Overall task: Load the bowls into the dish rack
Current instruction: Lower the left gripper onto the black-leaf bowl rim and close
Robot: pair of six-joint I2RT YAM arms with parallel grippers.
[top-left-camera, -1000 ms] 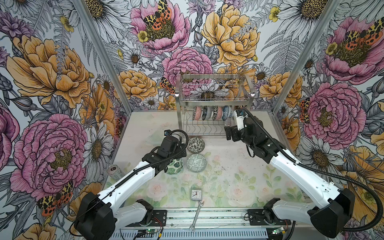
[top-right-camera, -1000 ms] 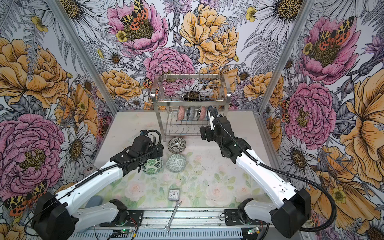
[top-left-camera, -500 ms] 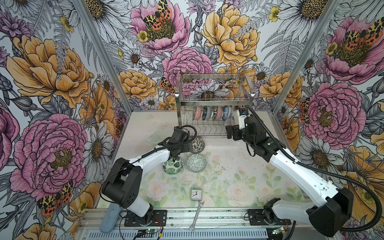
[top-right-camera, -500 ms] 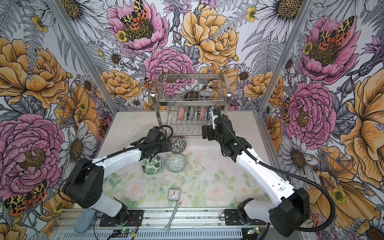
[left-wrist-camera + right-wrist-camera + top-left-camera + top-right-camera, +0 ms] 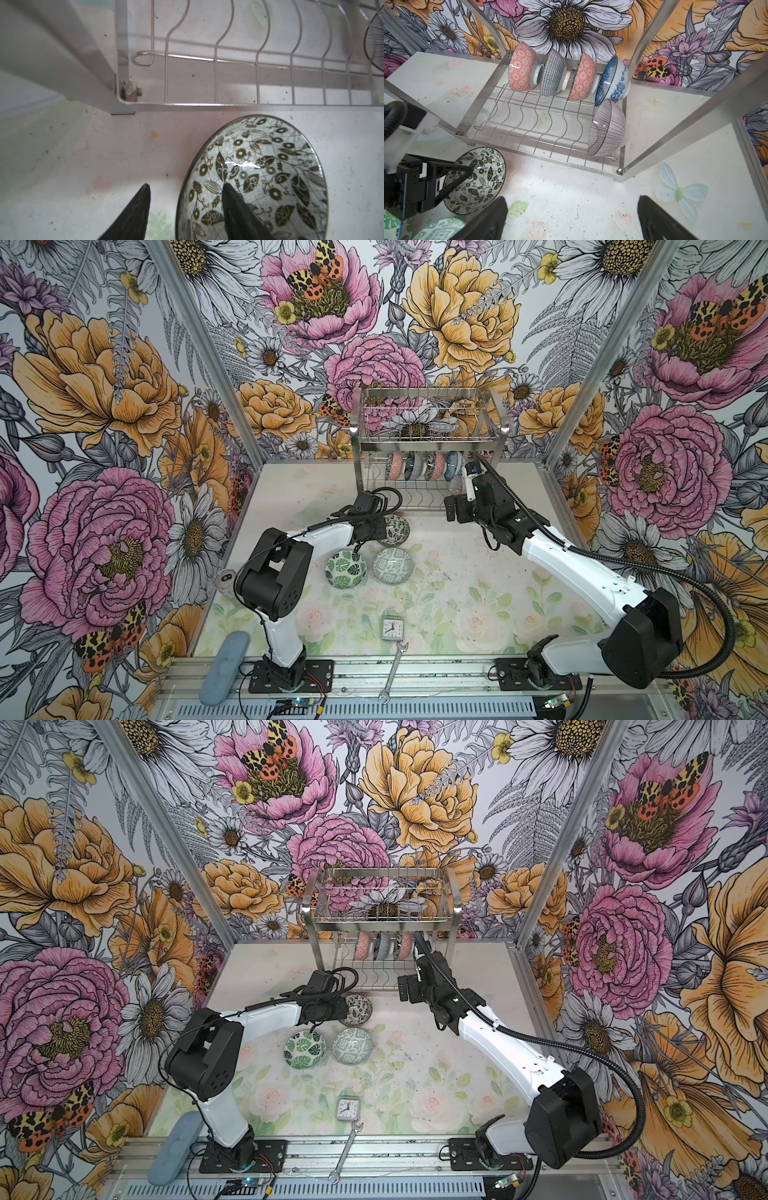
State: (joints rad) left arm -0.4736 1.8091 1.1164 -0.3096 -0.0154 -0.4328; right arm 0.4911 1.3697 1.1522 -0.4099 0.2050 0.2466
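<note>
Now left gripper (image 5: 186, 185) straddles floral bowl (image 5: 395, 527) rim mid-frame, jaws apart, unclamped. Right gripper (image 5: 572, 198) wide open, empty, facing rack (image 5: 586, 166).

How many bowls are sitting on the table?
3: a black-flowered bowl at the left gripper, a green leafy bowl and a grey-green bowl side by side. None seem hidden.

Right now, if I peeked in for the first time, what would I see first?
Giant pink and orange flowers cover the walls all around. At the back, the shiny dish rack holds bowls standing on edge in its lower tier. In front of it, the left gripper straddles the rim of a black-and-white flowery bowl on the table.
</note>
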